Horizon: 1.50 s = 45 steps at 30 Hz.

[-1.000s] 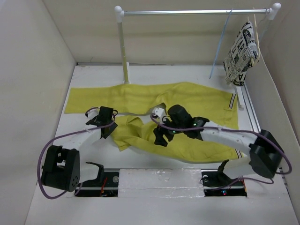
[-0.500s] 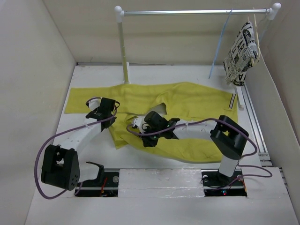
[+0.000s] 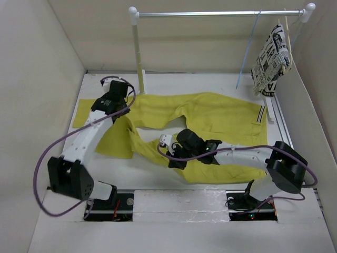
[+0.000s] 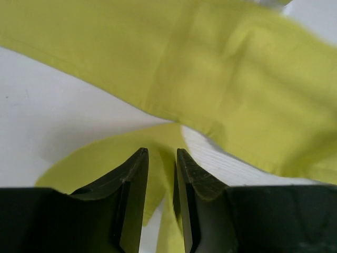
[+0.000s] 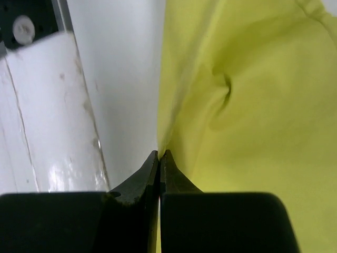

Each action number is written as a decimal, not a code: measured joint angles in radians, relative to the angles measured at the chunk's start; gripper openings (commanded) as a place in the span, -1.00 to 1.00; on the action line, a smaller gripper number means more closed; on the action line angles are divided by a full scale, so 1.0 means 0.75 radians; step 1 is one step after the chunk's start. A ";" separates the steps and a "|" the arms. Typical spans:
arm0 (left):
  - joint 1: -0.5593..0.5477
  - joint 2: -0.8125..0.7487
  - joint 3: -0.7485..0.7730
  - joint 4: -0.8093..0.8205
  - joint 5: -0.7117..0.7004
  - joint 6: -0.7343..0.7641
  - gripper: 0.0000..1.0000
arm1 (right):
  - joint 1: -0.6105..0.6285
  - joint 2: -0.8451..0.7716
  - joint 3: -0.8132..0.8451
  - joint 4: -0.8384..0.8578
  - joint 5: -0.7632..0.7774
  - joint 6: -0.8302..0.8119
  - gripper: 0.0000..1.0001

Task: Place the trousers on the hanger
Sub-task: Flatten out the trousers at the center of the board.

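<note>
The yellow trousers (image 3: 221,116) lie spread across the white table, waist trim to the right, and the left leg is bunched and folded under my left arm. My left gripper (image 3: 116,112) hovers over that leg near the rail post. In the left wrist view its jaws (image 4: 161,153) stand a little apart, open, with a loose fold of yellow cloth (image 4: 237,79) running up between them. My right gripper (image 3: 174,156) is at the trousers' near edge. Its fingers (image 5: 159,154) are shut on the fabric's edge (image 5: 263,105). The thin light-blue hanger (image 3: 247,52) hangs from the rail at the back right.
A metal rail (image 3: 216,13) on a white post (image 3: 138,52) spans the back. A wooden hanger with black-and-white printed cloth (image 3: 271,60) hangs at its right end. Beige walls close in on both sides. The arm bases sit along the near edge.
My left arm has swung back and left, dragging the trouser leg with it, and its jaws have narrowed somewhat. My right gripper has closed on the near edge and shifted slightly toward me.
</note>
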 measured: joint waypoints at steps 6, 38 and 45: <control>0.010 0.419 -0.050 0.023 -0.072 0.026 -0.41 | 0.006 -0.020 -0.101 -0.066 0.000 0.036 -1.00; 0.333 -0.145 -0.654 0.091 0.135 -0.538 -1.00 | 0.083 -0.134 -0.119 -0.165 0.140 0.033 -1.00; 0.333 -0.266 -0.278 -0.174 -0.050 -0.354 -1.00 | 0.092 -0.203 -0.113 -0.154 0.147 -0.007 -1.00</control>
